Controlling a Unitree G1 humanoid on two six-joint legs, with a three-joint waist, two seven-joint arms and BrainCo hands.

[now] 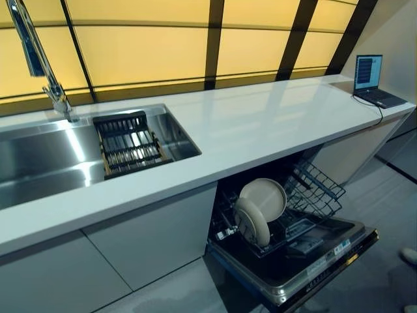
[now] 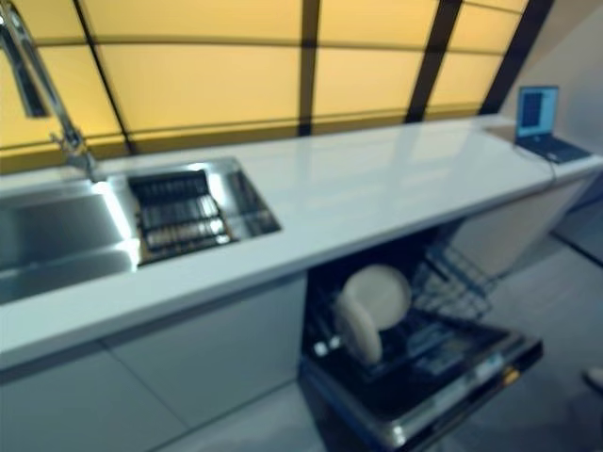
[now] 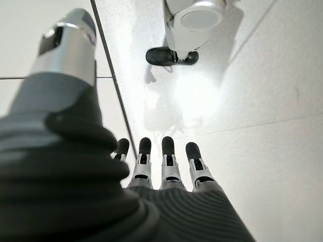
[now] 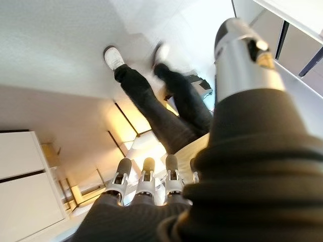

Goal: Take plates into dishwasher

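Observation:
Two cream plates stand on edge in the lower rack (image 1: 320,186) of the open dishwasher, one (image 1: 264,197) behind the other (image 1: 251,222). The rack is pulled out over the lowered door (image 1: 306,262) under the white counter. Neither hand shows in the eye views. My left hand (image 3: 169,157) hangs over the pale floor with straight fingers and holds nothing. In the right wrist view my right hand (image 4: 145,180) also has straight, empty fingers.
A steel sink (image 1: 45,156) with a dark slatted rack (image 1: 130,143) and a tall faucet (image 1: 39,59) sits at the counter's left. A laptop (image 1: 373,81) stands at the counter's far right. A person (image 4: 151,106) in dark trousers and white shoes stands near my right side.

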